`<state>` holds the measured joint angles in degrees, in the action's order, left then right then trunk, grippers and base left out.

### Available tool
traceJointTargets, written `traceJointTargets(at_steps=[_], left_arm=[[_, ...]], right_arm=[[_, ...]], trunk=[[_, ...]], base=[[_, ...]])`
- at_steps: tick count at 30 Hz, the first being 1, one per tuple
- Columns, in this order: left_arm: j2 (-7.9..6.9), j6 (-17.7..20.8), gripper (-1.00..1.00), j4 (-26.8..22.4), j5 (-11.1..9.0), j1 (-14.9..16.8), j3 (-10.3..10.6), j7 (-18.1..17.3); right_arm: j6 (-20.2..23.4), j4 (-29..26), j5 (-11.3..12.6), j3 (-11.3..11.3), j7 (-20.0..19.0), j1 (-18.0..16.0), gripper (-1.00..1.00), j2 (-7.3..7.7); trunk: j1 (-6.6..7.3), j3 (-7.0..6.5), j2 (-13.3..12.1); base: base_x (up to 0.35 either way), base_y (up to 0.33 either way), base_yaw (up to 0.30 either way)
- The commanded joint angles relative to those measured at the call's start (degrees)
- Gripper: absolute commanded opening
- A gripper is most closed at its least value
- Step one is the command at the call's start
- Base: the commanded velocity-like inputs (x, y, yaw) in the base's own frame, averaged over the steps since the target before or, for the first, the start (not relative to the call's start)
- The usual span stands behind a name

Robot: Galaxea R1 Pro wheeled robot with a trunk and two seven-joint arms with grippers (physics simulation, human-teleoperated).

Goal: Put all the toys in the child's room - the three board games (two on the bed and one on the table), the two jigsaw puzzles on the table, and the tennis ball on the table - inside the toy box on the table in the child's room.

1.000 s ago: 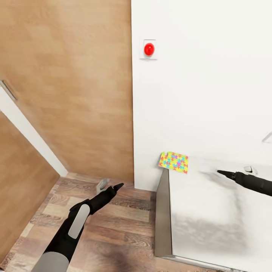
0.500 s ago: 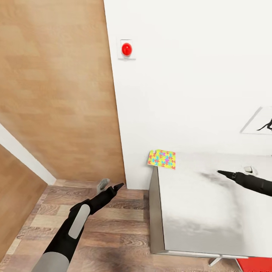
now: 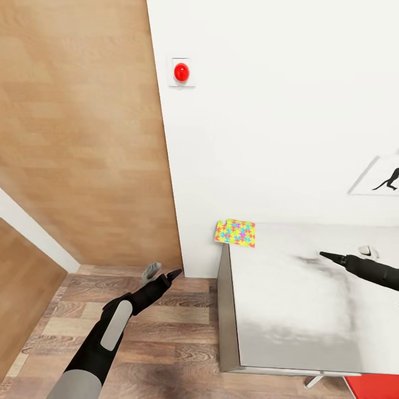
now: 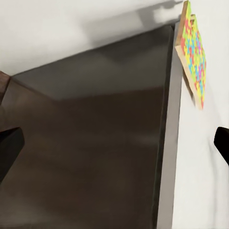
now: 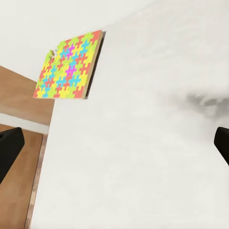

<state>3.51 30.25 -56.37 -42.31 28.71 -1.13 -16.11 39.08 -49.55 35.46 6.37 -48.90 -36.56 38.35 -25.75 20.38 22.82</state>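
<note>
A flat jigsaw puzzle (image 3: 235,233) printed with bright multicoloured pieces lies on the far left corner of the pale grey table (image 3: 288,293), overhanging the edge by the white wall. My right gripper (image 3: 344,253) hovers open over the tabletop, to the right of the puzzle and apart from it. In the right wrist view the puzzle (image 5: 69,67) lies ahead between the spread fingers. My left gripper (image 3: 163,271) hangs open above the wood floor, left of the table's grey side panel (image 4: 95,143). The left wrist view shows the puzzle (image 4: 193,52) edge-on. The toy box, board games and tennis ball are out of view.
A wooden wardrobe door (image 3: 83,138) fills the left side. A red round button (image 3: 181,72) sits on the white wall. A picture with a black silhouette (image 3: 388,180) hangs at the right. A red object (image 3: 374,388) lies at the table's near right corner.
The camera has swung, so the wall, the table and the puzzle sit further left in the picture and the silhouette picture has come in. Both grippers stay open and hold their pose.
</note>
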Motion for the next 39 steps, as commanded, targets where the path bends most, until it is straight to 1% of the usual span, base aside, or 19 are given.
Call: traceJointTargets(at_steps=[1, 5, 9, 10, 13, 14, 18, 19, 21, 23, 27, 28, 31, 32, 37, 39], left_arm=[[0.01, 0.4, 1.0, 0.3, -0.4, 0.0, -0.2, 0.0], [-0.04, 0.4, 1.0, 1.1, -0.4, 0.0, -0.3, -0.3], [-0.12, 0.4, 1.0, 3.7, -0.5, 0.1, -0.4, -1.8], [-0.12, 0.4, 1.0, 3.7, -0.5, 0.1, -0.4, -1.8], [-0.15, 0.0, 1.0, 5.8, -0.5, 0.5, -0.5, -3.6], [-0.15, 0.0, 1.0, 5.8, -0.5, 0.5, -0.5, -3.6], [-0.25, -0.5, 1.0, 8.0, -0.6, 0.9, -0.6, -6.6], [-0.25, -0.5, 1.0, 8.0, -0.6, 0.9, -0.6, -6.6], [-0.33, -0.7, 1.0, 9.4, -0.5, 1.1, -0.7, -8.6], [-0.35, -0.8, 1.0, 9.7, -0.5, 1.2, -0.7, -9.1], [-0.4, -0.9, 1.0, 10.6, -0.5, 1.3, -2.0, -10.3], [-0.42, -0.9, 1.0, 11.2, -0.5, 1.4, -3.0, -10.8], [-0.43, -1.0, 1.0, 11.7, -0.4, 1.4, -3.4, -11.2], [-0.61, -1.0, 1.0, 12.3, -0.5, 1.5, -4.0, -12.4], [-1.28, -1.1, 1.0, 12.5, -0.6, 1.5, -4.7, -13.0], [-1.55, -1.1, 1.0, 12.5, -0.6, 1.5, -5.6, -13.1]], right_arm=[[0.1, 0.0, 0.2, 0.0, -0.1, 0.0, 1.0, 0.0], [-0.3, 0.0, 0.2, 0.0, -0.2, 0.1, 1.0, -0.01], [-0.8, 0.1, 0.2, 0.0, -0.3, 0.2, 1.0, -0.02], [-0.8, 0.1, 0.2, 0.0, -0.3, 0.2, 1.0, -0.02], [-1.7, -0.3, 0.1, 0.0, -0.3, 0.3, 1.0, -0.02], [-1.7, -0.3, 0.1, 0.0, -0.3, 0.3, 1.0, -0.02], [-2.4, -1.0, 0.2, 0.1, -0.2, 0.4, 1.0, -0.01], [-2.4, -1.0, 0.2, 0.1, -0.2, 0.4, 1.0, -0.01], [-2.5, -1.2, 0.3, 0.3, -0.2, 0.4, 1.0, 0.03], [-2.5, -1.3, 0.3, 0.3, -0.2, 0.4, 1.0, 0.03], [-2.5, -1.5, 0.3, 0.3, -0.2, 0.4, 1.0, 0.05], [-2.4, -1.6, 0.3, 0.3, -0.2, 0.4, 1.0, 0.06], [-2.4, -1.7, 0.3, 0.3, -0.2, 0.4, 1.0, 0.06], [-2.3, -2.1, 0.3, 0.2, -0.2, 0.4, 1.0, 0.06], [-2.3, -2.4, 0.3, 0.2, -0.2, 0.4, 1.0, 0.06], [-2.3, -2.4, 0.3, 0.2, -0.2, 0.4, 1.0, 0.06]], trunk=[[-0.03, 0.1, 0.1], [-0.03, 0.1, 0.1], [-0.03, 0.1, 0.1], [-0.03, 0.1, 0.1], [-0.03, 0.1, 0.1], [-0.03, 0.1, 0.1], [-0.03, 0.1, 0.1], [-0.03, 0.1, 0.1], [-0.03, 0.09, 0.1], [-0.03, 0.07, 0.1], [-0.03, 0.0, 0.1], [-0.03, -0.03, 0.1], [-0.03, -0.1, 0.1], [-0.03, -0.12, 0.1], [-0.03, -0.16, 0.1], [-0.03, -0.17, 0.1]], base=[[0.0, 0.001, -0.012], [0.0, 0.001, -0.01], [0.0, 0.0, -0.005], [0.0, 0.0, -0.003], [0.0, 0.0, -0.002], [0.0, 0.0, -0.002], [0.0, 0.0, -0.001], [0.0, 0.0, 0.0], [0.0, 0.0, -0.027], [0.0, 0.0, -0.099], [0.0, 0.0, -0.174], [0.0, 0.0, -0.241], [0.0, 0.0, -0.251], [0.0, 0.0, -0.274], [0.0, 0.0, -0.279], [0.0, 0.0, -0.282]])
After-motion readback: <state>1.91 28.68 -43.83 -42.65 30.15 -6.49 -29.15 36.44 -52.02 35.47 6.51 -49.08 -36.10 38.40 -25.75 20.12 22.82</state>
